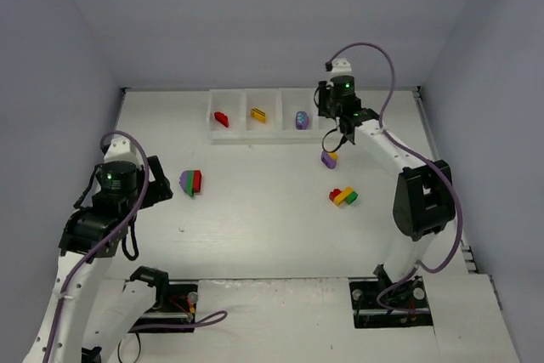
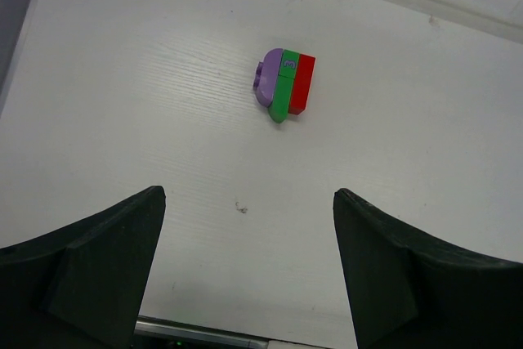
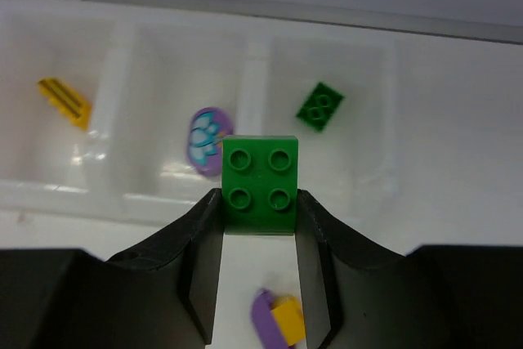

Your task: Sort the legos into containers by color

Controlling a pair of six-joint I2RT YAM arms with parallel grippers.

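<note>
My right gripper (image 3: 260,210) is shut on a green four-stud brick (image 3: 261,184) and holds it above the near wall of the white bins (image 3: 253,71); in the top view it (image 1: 337,135) hangs by the row's right end. The bins hold a yellow brick (image 3: 65,101), a purple piece (image 3: 206,138) and a green brick (image 3: 319,106); a red brick (image 1: 221,119) lies in the leftmost one. A purple-yellow clump (image 3: 279,322) lies on the table below the gripper. My left gripper (image 2: 249,263) is open and empty, short of a purple-green-red clump (image 2: 283,83).
A red-yellow-green clump (image 1: 343,196) lies on the table right of centre. The bin row (image 1: 272,99) stands at the back by the rear wall. Grey walls enclose the table on three sides.
</note>
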